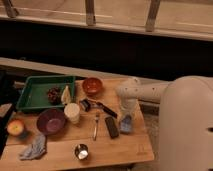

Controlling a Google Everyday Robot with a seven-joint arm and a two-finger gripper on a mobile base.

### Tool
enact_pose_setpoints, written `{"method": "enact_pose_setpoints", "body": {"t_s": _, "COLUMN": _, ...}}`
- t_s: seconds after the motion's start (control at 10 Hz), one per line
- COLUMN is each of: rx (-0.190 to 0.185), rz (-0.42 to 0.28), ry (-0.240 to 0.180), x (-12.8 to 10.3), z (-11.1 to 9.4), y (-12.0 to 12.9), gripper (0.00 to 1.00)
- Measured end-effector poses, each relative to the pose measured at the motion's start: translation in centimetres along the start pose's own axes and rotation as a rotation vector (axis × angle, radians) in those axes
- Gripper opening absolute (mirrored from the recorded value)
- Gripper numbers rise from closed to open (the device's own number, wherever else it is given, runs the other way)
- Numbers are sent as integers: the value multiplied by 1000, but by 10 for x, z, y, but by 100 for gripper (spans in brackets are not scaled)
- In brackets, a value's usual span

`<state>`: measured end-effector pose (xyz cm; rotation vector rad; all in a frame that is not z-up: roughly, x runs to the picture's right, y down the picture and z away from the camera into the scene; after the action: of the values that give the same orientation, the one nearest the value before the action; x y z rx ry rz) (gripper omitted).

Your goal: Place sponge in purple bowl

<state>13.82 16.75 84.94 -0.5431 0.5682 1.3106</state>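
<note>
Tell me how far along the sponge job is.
Done: gripping the sponge; the purple bowl looks empty. In hand: the gripper is down at the blue sponge on the table. Left: lifting the sponge, carrying it across and dropping it in the bowl.

The pale blue soft sponge (126, 125) is pinched in the gripper (125, 116); the round purple bowl (50, 121) stands upright, well apart from it.
</note>
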Motion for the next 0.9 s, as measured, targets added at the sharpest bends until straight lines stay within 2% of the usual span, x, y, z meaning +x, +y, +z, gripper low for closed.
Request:
{"method": "enact_pose_setpoints", "body": {"t_s": 0.1, "rx": 14, "rz": -23, "ry": -48, "x": -5, "z": -18, "y": 9, "gripper": 0}}
{"method": "enact_pose_setpoints", "body": {"t_s": 0.2, "rx": 30, "rz": -49, "ry": -107, "x": -10, "z": -47, "y": 17, "gripper": 0}}
{"method": "enact_pose_setpoints", "body": {"t_s": 0.3, "rx": 41, "rz": -66, "ry": -146, "x": -14, "z": -68, "y": 21, "gripper": 0}}
{"method": "enact_pose_setpoints", "body": {"t_s": 0.5, "rx": 59, "rz": -135, "ry": -256, "x": -30, "z": -126, "y": 48, "gripper": 0}}
{"method": "enact_pose_setpoints", "body": {"t_s": 0.6, "rx": 63, "rz": -166, "ry": -285, "x": -36, "z": -143, "y": 62, "gripper": 0}}
{"method": "enact_pose_setpoints", "body": {"t_s": 0.8, "rx": 59, "rz": -284, "ry": -343, "x": -56, "z": -177, "y": 117, "gripper": 0}}
{"method": "enact_pose_setpoints", "body": {"t_s": 0.9, "rx": 44, "rz": -336, "ry": -350, "x": -61, "z": -183, "y": 138, "gripper": 0}}
